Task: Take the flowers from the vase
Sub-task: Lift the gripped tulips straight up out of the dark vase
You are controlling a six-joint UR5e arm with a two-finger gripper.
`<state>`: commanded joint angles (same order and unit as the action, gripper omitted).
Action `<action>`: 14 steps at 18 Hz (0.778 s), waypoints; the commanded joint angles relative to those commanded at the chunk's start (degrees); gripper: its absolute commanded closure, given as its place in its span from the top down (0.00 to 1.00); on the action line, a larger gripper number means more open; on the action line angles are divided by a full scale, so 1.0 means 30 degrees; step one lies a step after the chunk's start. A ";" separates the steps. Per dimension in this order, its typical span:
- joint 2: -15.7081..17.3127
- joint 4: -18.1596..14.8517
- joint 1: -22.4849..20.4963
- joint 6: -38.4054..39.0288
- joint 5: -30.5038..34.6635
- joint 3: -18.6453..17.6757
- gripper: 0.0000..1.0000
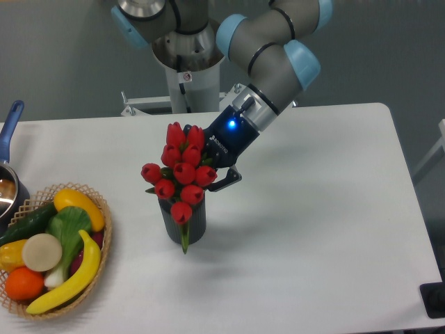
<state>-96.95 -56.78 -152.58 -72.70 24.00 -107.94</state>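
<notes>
Step in hand: extraction of the flowers [179, 174] from the vase [185, 223]. The gripper [217, 169] sits against the right rear of the bunch, just above the vase mouth. One dark finger shows at the right of the buds; the other is hidden behind them. The fingers appear closed about the stems or lower heads, but the contact itself is masked by the blooms, so the hold is judged, not confirmed.

Location of the task item: the red buds stand above the vase rim at the middle of the table [327, 209]. One bud and a green leaf tip hang down the near face of the vase, and the stems appear to be partly inside it. The lift is judged begun, not finished.

Next move calls for a steady pull along the vase axis until the stem ends clear the mouth. A sideways pull could tip the vase, which is small and unrestrained.

Containers:
- The vase holds only the flowers.
- The wicker basket [97, 261], near left, holds a banana, an orange, a cucumber, a yellow pepper and other produce.
- The pot [7, 191] at the far left edge has a blue handle; its contents cannot be made out.
</notes>
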 joint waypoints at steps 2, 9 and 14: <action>0.0264 0.0000 -0.0059 0.0471 -0.0265 0.0177 0.48; 0.1026 0.0000 -0.0235 0.1379 -0.0354 0.0294 0.48; 0.1494 -0.0029 -0.0206 0.3430 -0.0324 0.0998 0.48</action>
<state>-92.47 -56.87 -153.19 -62.41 23.03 -104.94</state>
